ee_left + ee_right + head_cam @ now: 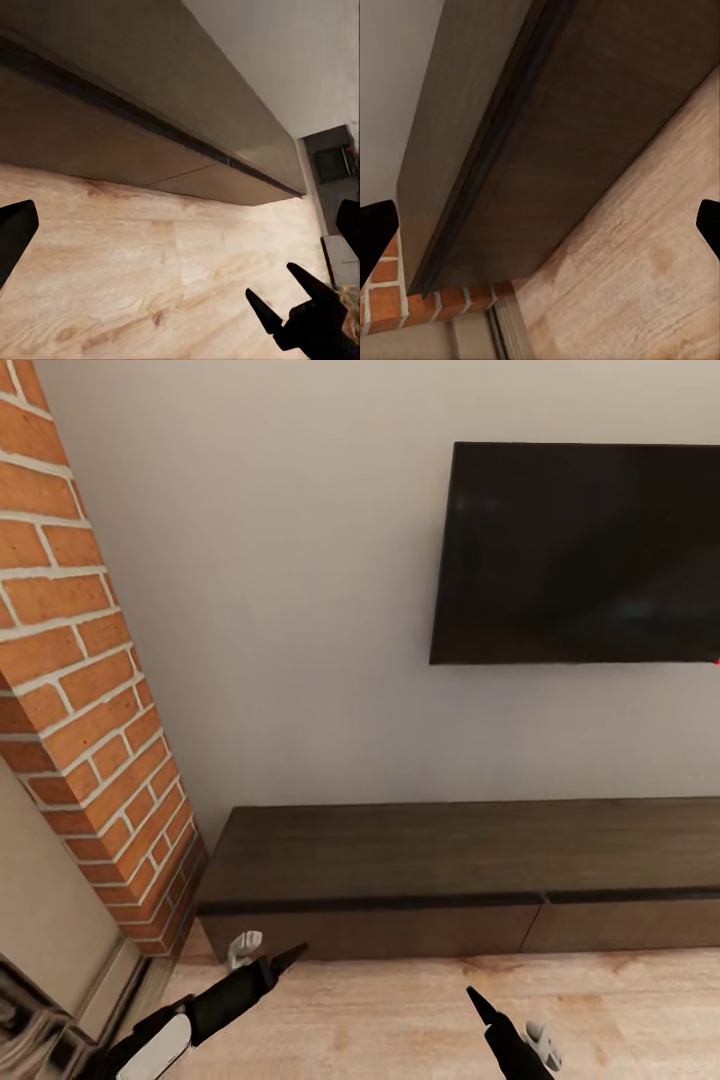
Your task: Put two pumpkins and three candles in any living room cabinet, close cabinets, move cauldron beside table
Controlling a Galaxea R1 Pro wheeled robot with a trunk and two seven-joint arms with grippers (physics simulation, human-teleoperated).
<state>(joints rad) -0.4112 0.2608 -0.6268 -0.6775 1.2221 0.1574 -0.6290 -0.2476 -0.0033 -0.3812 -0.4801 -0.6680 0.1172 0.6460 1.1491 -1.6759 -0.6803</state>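
The cabinet (pixel 460 870) is cut off at the right edge of the head view, so its far end is out of the picture, and the black TV (pixel 580 550) on the wall above it is likewise cropped on the right. The cabinet lies long and low against the pale wall (pixel 300 610), its long axis running along that wall, its flat top bare and its two visible drawer fronts flush and closed, facing out over the wood plank floor (pixel 400 1020). Its near end stops just beside the red brick chimney (pixel 80 690); at the foot of the chimney a dark ornate shape is too cropped to make out. The left gripper (pixel 268 957) hangs low over the floor in front of that end of the cabinet; in the left wrist view its two dark fingertips (pixel 15 232) sit at opposite edges of the picture, spread wide with nothing between them. The right gripper (pixel 480 1005) is mostly cut off by the lower edge of the head view, further along the cabinet front; in the right wrist view its fingertips (pixel 376 236) also stand far apart and hold nothing. The right gripper shows again in the left wrist view (pixel 289 296), its dark fingers parted over the floor.
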